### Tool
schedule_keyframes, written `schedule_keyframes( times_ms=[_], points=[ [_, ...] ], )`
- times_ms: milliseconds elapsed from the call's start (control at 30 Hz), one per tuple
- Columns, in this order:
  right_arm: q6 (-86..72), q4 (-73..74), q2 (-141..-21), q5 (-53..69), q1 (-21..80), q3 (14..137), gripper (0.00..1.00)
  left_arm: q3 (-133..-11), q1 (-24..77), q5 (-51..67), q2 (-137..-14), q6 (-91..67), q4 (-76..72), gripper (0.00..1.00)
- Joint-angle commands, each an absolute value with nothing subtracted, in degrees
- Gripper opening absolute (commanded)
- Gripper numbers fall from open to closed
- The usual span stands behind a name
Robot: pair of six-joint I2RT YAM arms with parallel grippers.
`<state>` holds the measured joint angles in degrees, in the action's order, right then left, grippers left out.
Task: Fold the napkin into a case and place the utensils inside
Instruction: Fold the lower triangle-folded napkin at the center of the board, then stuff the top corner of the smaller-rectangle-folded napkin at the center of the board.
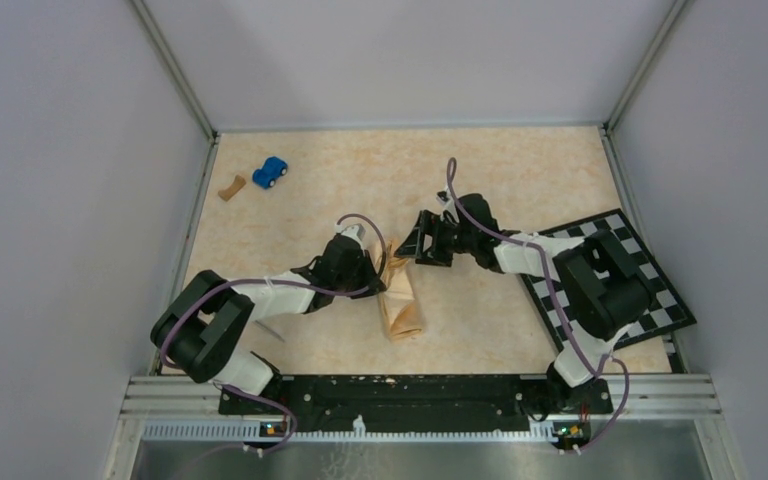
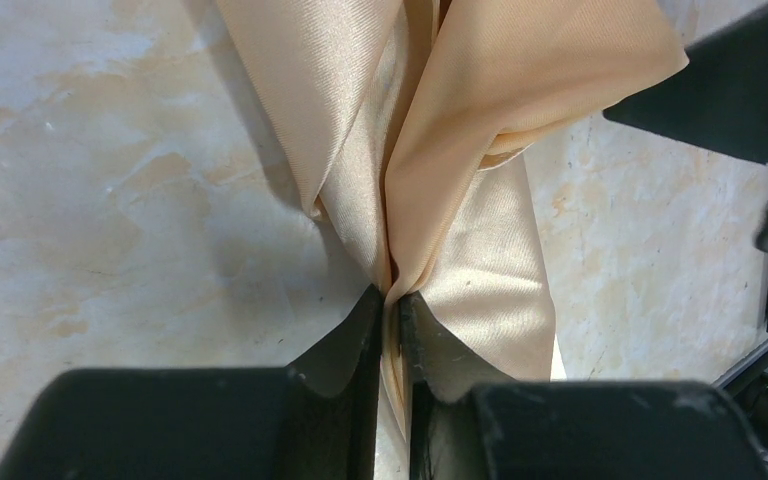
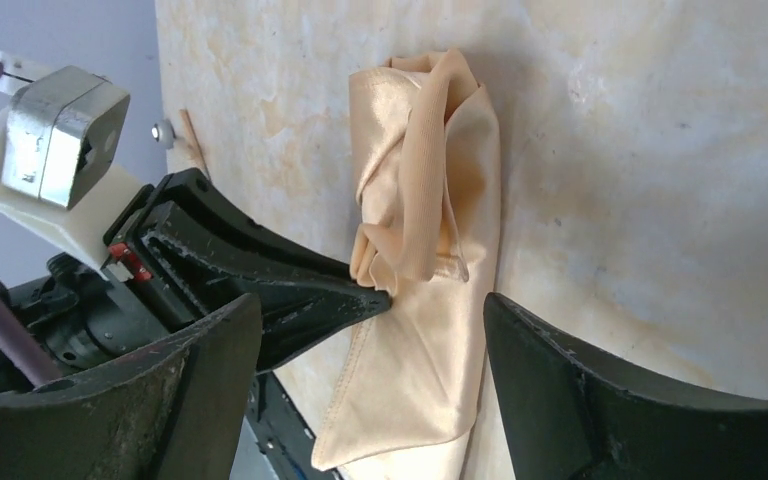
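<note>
Left gripper (image 2: 390, 297) pinches the bunched napkin (image 2: 480, 120).

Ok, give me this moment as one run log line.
left claw: shut on napkin | right claw: open, by napkin | napkin: folded narrow, one end bunched

On the desk (image 1: 505, 175) lie one napkin (image 1: 402, 305) near the middle, one checkerboard (image 1: 668, 300) at the right edge, and one toy car (image 1: 270, 172) and one brown scrap (image 1: 231, 187) near the far left corner. One thin grey utensil (image 1: 271, 331) shows toward the near left corner. There are two grippers: the left gripper (image 1: 380, 264) and the right gripper (image 1: 410, 240).
</note>
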<state>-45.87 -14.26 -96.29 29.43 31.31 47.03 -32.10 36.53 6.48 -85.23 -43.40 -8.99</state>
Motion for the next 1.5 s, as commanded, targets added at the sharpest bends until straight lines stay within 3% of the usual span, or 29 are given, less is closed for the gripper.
schedule_keyframes(
  times_ms=[0,167,400,667,733,800,867,1000,1133,1200,1267,1400,1467],
  points=[
    [-42.26,-16.37,-99.89,31.53,31.2,51.72,0.79,-31.0,36.31,6.44,-85.5,-42.57,-5.25,0.16],
    [-43.06,-17.35,-101.94,31.4,31.19,52.37,0.71,-31.19,36.32,6.57,-85.08,-42.39,-5.44,0.15],
    [-44.35,-19.23,-101.97,30.17,31.2,51.79,0.51,-30.98,36.43,7.07,-84.9,-42.47,-5.76,0.14],
    [-46.22,-21.69,-103.77,30.48,31.2,52.0,0.4,-30.77,36.45,7.05,-83.9,-42.22,-5.8,0.13],
    [-46.26,-21.87,-104.17,30.25,31.18,52.28,0.31,-30.72,36.47,7.11,-83.65,-42.14,-5.92,0.13],
    [-46.35,-21.58,-104.41,29.88,31.18,52.66,0.15,-30.67,36.5,7.37,-83.25,-41.74,-6.05,0.15],
    [-46.16,-21.17,-104.54,29.42,31.19,53.03,0.0,-30.56,36.52,7.87,-81.97,-41.29,-5.75,0.25],
    [-46.35,-20.46,-104.53,29.88,31.2,53.84,0.0,-30.97,36.36,3.7,-74.16,-39.2,-1.1,0.67],
    [-46.92,-20.82,-104.18,30.87,31.2,53.97,0.0,-33.58,35.67,-7.12,-66.71,-36.68,3.13,0.81],
    [-47.3,-21.2,-104.08,31.29,31.2,53.88,0.0,-36.03,35.54,-10.79,-67.24,-34.11,3.68,0.81],
    [-47.77,-21.47,-104.14,31.82,31.2,53.87,0.0,-39.73,35.56,-13.21,-70.5,-31.28,5.03,0.74],
    [-47.9,-21.67,-104.25,32.81,31.18,54.13,0.0,-45.72,35.54,-11.39,-79.25,-23.44,4.86,0.45],
    [-47.97,-21.67,-104.35,33.23,31.19,54.22,0.0,-47.37,35.55,-9.07,-82.26,-20.29,2.93,0.4]
  ],
)
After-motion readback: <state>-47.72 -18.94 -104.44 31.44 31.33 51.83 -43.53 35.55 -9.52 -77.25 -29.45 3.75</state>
